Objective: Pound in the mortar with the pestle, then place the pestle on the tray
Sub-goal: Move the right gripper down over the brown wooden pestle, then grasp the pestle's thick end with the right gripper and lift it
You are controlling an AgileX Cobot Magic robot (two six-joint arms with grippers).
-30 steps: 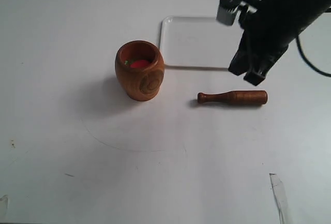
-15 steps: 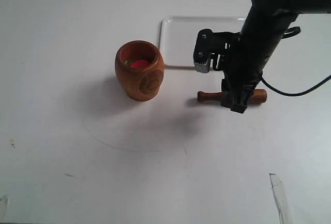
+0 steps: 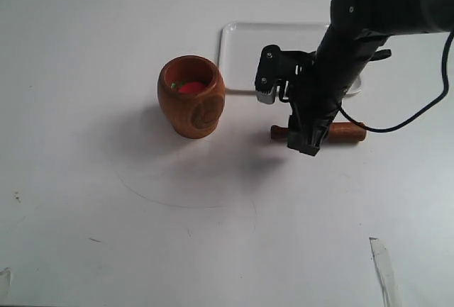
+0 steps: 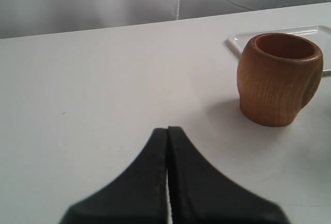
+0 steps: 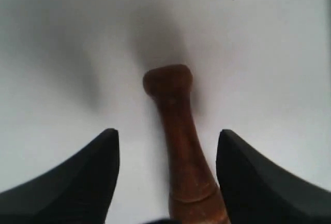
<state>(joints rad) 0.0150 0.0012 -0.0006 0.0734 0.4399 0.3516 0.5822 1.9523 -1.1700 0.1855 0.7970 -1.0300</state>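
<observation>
Exterior view looks steeply down; the low left wrist shares the mortar, the seemingly closer right wrist the pestle.

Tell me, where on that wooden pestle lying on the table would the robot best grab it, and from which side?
Take the slim handle, a little behind the knob, coming straight down from above. The pestle lies flat on the table, so only its two long sides can be pinched. The handle is the narrowest part, and the open right end effector straddles it.
</observation>
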